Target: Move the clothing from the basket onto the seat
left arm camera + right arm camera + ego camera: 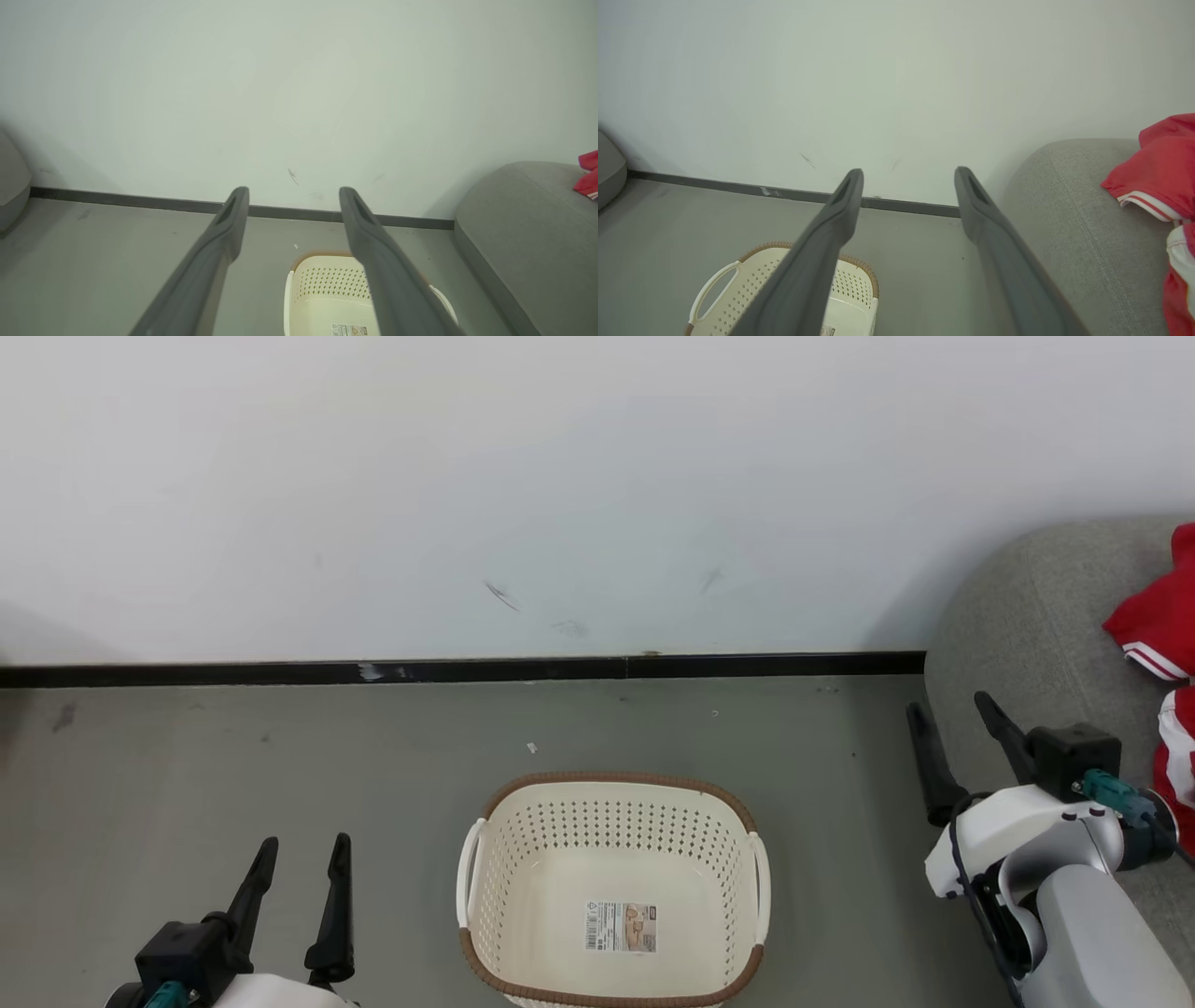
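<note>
Grey floor (187,784) meets a white wall (560,476) at a black baseboard (467,669). The basket (611,780) sits at lower centre between the left fingers (334,905) and the right fingers (934,770), both spread wide and holding nothing. The red clothing (1153,621) lies on the grey sofa (1027,616) at the right edge, right of the right fingers.

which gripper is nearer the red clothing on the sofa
Right. The right gripper is open by the sofa, just left of the red clothing; the left gripper is open over the floor, left of the basket.
</note>
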